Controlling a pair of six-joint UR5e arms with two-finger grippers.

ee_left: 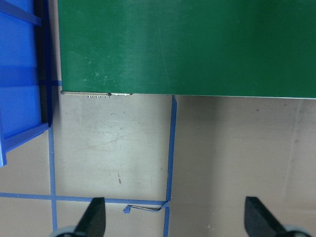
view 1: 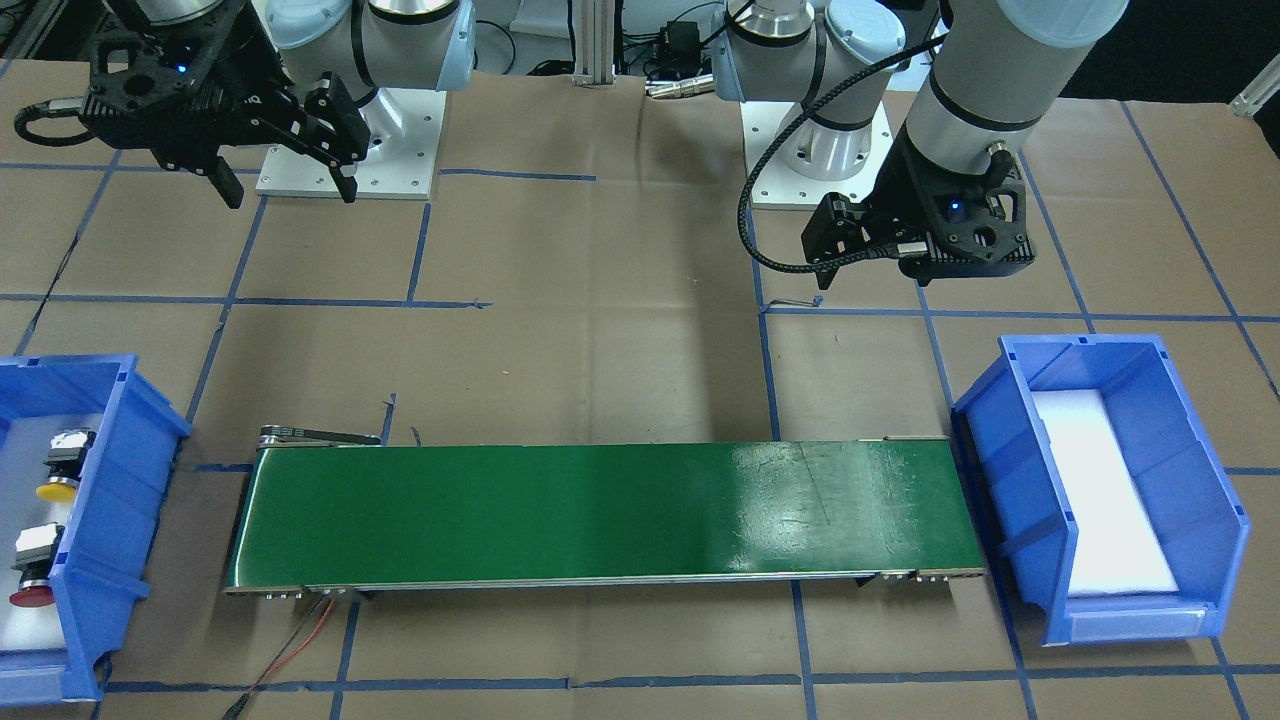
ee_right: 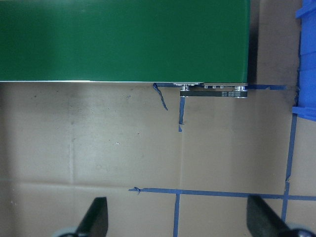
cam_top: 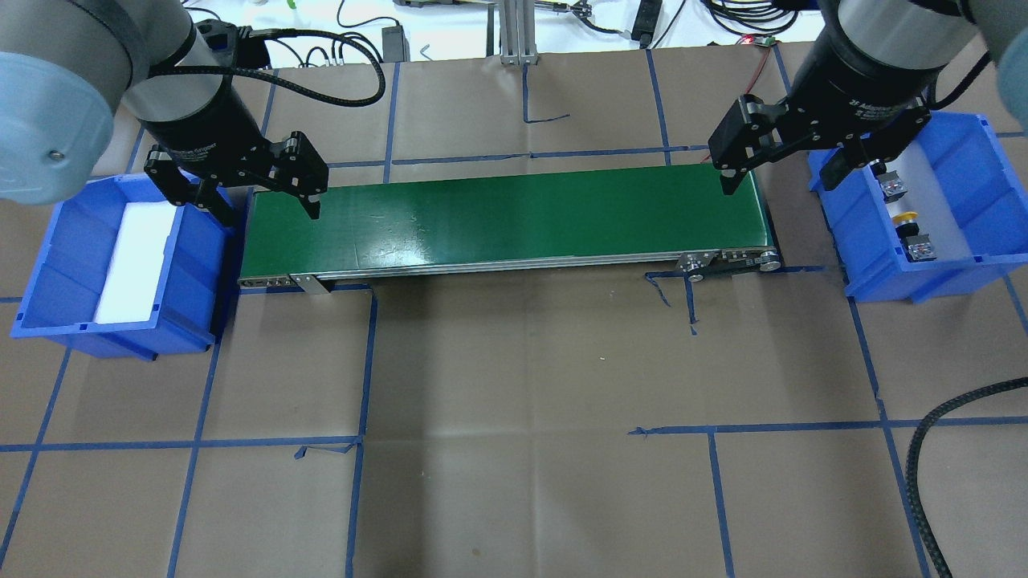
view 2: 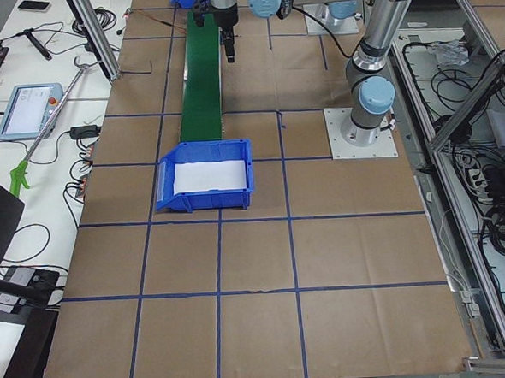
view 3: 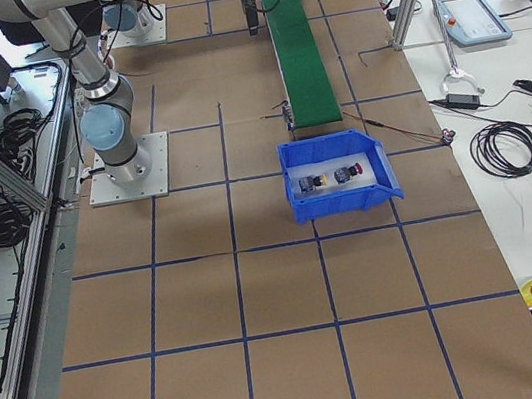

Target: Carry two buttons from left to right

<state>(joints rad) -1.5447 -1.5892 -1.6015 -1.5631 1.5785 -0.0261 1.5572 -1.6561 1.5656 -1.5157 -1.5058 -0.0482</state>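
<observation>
Both buttons are in the right bin [cam_top: 976, 160], on its white liner, and neither is gripped.
- Yellow button [view 1: 62, 465]: lying on its side. Its long axis runs across the table, with the cap toward your side and the grey body toward the robot.
- Red button [view 1: 35, 570]: same orientation, cap toward you. It lies in line with the yellow one, on your side of it, with a small gap between the 2. In the overhead view its cap is hidden behind the right gripper's finger.

Left bin [cam_top: 193, 265]: holds only a white foam pad [cam_top: 132, 257].

The green belt [cam_top: 506, 221] sits between the 2 bins with nothing on it.

Left gripper [cam_top: 269, 213]: jaws wide apart, holding nothing. It hovers over the bare table on the robot's side of the belt's left end, 1 finger toward the left bin. The left wrist view shows both fingertips [ee_left: 96, 217] well apart above the brown table [ee_left: 222, 148].

Right gripper [cam_top: 779, 183]: jaws wide apart, holding nothing. It hovers at the right end of the belt, and in the overhead view its outer finger overlaps the right bin's near wall. The right wrist view shows the same spread.
</observation>
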